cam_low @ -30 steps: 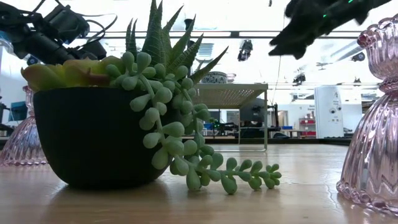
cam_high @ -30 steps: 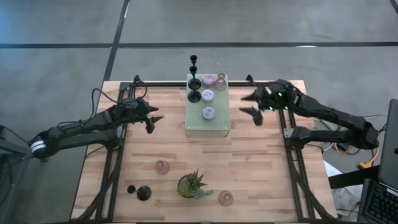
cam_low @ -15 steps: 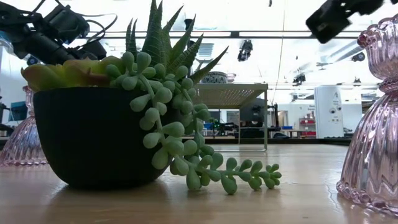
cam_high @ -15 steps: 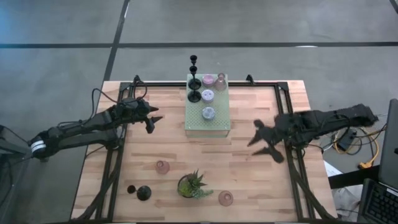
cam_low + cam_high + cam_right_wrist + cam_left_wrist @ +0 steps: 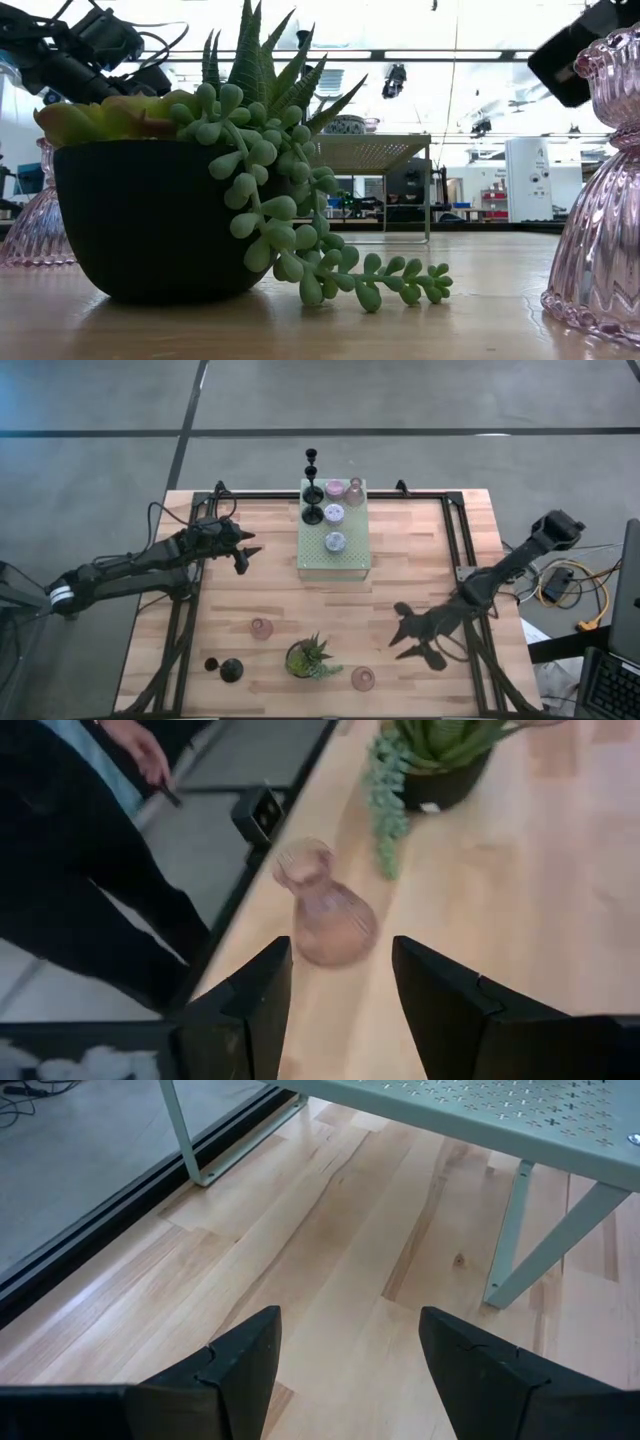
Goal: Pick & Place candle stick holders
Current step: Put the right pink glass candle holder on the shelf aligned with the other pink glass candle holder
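The pale green perforated box point(image 5: 334, 550) stands at the table's far middle. Black point(image 5: 313, 512), pink point(image 5: 337, 488) and lilac-grey point(image 5: 336, 541) candle stick holders stand on its top. One pink holder point(image 5: 261, 627) stands on the table left of the plant. Another pink holder point(image 5: 363, 678) stands near the front edge and shows in the right wrist view point(image 5: 325, 915) and the low view point(image 5: 605, 200). A black holder point(image 5: 230, 670) is at the front left. My right gripper point(image 5: 398, 632) is open, above and right of the front pink holder. My left gripper point(image 5: 243, 555) is open and empty, left of the box.
The spiky green potted plant point(image 5: 312, 657) stands between the two pink holders on the table, close to the front one. A person in dark clothes point(image 5: 90, 890) stands beyond the table's near edge. Bare wood lies between the box and the plant.
My right gripper has swung from beside the box's right side toward the table's near edge, down toward the front pink holder, and stays open. My left arm has kept still.
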Motion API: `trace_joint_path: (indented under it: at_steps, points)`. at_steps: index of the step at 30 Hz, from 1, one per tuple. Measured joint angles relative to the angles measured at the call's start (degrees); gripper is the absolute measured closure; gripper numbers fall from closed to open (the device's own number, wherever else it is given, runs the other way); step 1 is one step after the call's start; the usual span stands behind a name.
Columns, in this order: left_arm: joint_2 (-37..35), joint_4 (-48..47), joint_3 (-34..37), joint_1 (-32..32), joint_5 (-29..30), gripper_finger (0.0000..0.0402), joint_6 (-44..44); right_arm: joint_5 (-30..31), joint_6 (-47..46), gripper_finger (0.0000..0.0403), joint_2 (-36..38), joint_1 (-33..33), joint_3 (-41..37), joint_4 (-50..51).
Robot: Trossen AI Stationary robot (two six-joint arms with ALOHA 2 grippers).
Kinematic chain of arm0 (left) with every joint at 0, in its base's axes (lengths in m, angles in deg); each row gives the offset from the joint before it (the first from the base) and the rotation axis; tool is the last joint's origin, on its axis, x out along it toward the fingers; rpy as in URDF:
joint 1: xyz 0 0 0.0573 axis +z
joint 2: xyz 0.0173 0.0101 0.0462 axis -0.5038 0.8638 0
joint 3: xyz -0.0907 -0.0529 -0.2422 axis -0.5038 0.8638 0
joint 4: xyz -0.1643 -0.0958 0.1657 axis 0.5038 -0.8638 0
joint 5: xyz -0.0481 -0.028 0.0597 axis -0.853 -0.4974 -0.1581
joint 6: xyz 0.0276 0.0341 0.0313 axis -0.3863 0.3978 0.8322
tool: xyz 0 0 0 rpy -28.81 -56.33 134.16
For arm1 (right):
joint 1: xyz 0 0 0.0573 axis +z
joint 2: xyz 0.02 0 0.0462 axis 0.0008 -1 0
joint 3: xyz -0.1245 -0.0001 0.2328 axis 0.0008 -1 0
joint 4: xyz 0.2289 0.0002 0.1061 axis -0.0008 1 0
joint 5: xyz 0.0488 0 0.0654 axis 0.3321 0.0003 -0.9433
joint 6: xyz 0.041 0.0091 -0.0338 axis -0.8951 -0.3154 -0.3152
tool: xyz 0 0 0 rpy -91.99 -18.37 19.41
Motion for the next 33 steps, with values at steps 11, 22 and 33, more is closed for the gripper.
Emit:
trace_joint_path:
  at_steps: [11,22,33]
  points:
    - [0.01,0.0,0.0,0.0,0.0,0.0158,-0.02,-0.07,-3.56,0.0227,-20.56,1.31,-1.86,-24.25]
    - [0.01,0.0,0.0,0.01,0.0,0.0158,0.0,-0.33,-4.86,0.0181,-34.4,1.31,5.58,-31.87]
    - [0.01,-0.28,0.0,-0.02,0.0,0.0158,-0.02,-0.33,-4.88,0.0144,-41.97,1.31,12.13,-31.81]
